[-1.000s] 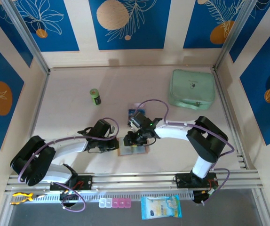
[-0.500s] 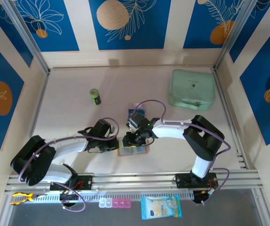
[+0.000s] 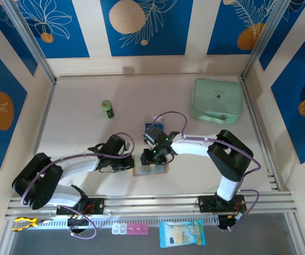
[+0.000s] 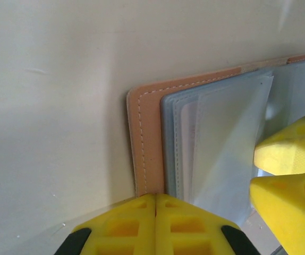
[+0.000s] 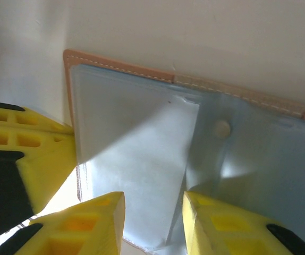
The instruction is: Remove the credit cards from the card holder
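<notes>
Yellow fingers (image 4: 126,218) of the left arm's jaws are pressed together, their tips at the near left corner of the card holder (image 4: 144,138), against its tan stitched edge; whether they nip the leather or only press on it cannot be told. The right arm's jaws stand partly spread, one finger (image 5: 89,223) on each side of a pale pocket leaf (image 5: 136,159) that lifts off the open card holder (image 5: 115,66), the leaf's lower edge lying in the gap between them. Whether that leaf carries a card is unclear. In the left wrist view the right fingers (image 4: 290,149) come in from the right edge over the grey-blue clear pockets (image 4: 221,138), which fan out in several layers from the tan cover. In the right wrist view the left fingers (image 5: 30,154) sit just beside the holder's left border. From above, the card holder (image 3: 150,170) lies open on the pale surface (image 3: 78,122) between the two wrists, near the arms' bases, the two sets of jaws meeting over it. Just beyond the right wrist lies a small dark-blue card (image 3: 153,124), partly hidden by the arm. Farther out stand a small green can (image 3: 107,109) to the left and a mint-green case (image 3: 217,99) at the far right, both well apart from the holder.
</notes>
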### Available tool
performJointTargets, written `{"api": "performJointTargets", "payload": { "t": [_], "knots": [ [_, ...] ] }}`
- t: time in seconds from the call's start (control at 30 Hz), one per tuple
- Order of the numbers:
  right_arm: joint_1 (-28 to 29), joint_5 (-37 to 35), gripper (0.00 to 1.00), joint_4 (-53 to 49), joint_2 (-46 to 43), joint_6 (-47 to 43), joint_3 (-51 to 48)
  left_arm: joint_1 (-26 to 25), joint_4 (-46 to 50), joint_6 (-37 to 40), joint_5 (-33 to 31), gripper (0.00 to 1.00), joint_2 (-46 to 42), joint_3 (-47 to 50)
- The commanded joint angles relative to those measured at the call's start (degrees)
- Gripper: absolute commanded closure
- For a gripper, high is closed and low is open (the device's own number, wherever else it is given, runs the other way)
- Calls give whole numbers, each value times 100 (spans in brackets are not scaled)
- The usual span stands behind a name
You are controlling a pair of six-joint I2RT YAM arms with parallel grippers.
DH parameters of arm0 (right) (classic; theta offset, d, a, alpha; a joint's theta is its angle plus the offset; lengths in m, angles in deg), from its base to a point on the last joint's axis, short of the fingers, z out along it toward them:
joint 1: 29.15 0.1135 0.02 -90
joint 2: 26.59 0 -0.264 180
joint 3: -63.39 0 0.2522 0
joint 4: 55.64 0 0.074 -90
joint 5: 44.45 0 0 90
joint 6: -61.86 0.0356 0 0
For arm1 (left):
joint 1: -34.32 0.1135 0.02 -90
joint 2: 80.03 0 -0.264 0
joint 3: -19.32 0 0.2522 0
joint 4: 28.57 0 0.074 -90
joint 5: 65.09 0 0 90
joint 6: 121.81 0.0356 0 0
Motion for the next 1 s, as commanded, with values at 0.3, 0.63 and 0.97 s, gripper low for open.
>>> {"api": "performJointTargets", "payload": {
  "t": [0.3, 0.63, 0.97],
  "knots": [
    [109, 27, 66, -161, -202, 28, 237, 58, 216, 167, -162, 95, 80, -63],
    [234, 260, 66, 112, 146, 139, 402, 55, 242, 196, -191, 95, 78, -70],
    [276, 167, 66, -9, 312, 181, 398, 65, 244, 201, -180, 94, 67, -67]
  ]
}}
